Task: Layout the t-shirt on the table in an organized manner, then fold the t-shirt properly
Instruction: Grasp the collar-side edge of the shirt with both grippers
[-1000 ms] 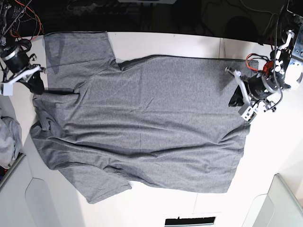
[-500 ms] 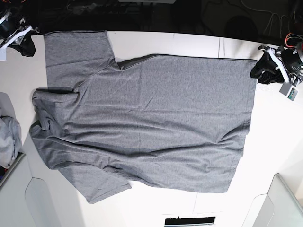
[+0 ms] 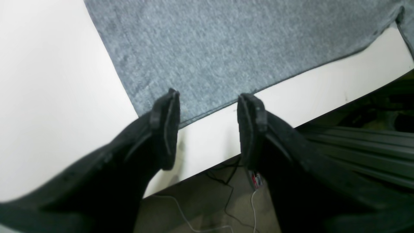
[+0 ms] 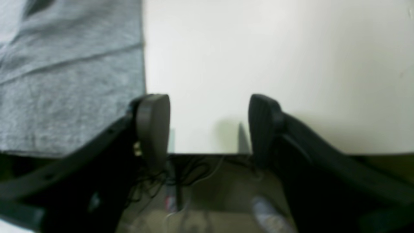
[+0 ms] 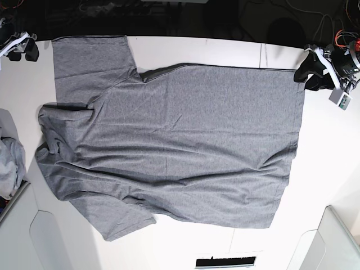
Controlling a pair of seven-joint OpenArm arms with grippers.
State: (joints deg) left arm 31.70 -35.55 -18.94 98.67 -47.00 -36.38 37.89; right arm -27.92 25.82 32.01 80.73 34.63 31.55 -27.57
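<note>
While jaws: we see both grippers, left point(image 3: 207, 127) and right point(image 4: 208, 129), parted, empty.
Risk: t-shirt point(image 5: 169, 146) lower hem rumpled (folds crooked).

Right gripper point(image 4: 208, 129) over the table's edge, jaws apart and empty

Two dark fingers point(image 4: 152, 126) rise from 6 o'clock with a wide gap between them; nothing sits in the gap. Behind them the white table point(image 4: 275, 58) fills the frame from 12 to 3 o'clock. The grey t-shirt point(image 4: 64, 81) lies flat on it at 9 to 11 o'clock, its straight edge running just above the left finger, with soft creases across it. Below the table's edge, at 6 o'clock, blurred dark cables point(image 4: 190, 171) hang.
</note>
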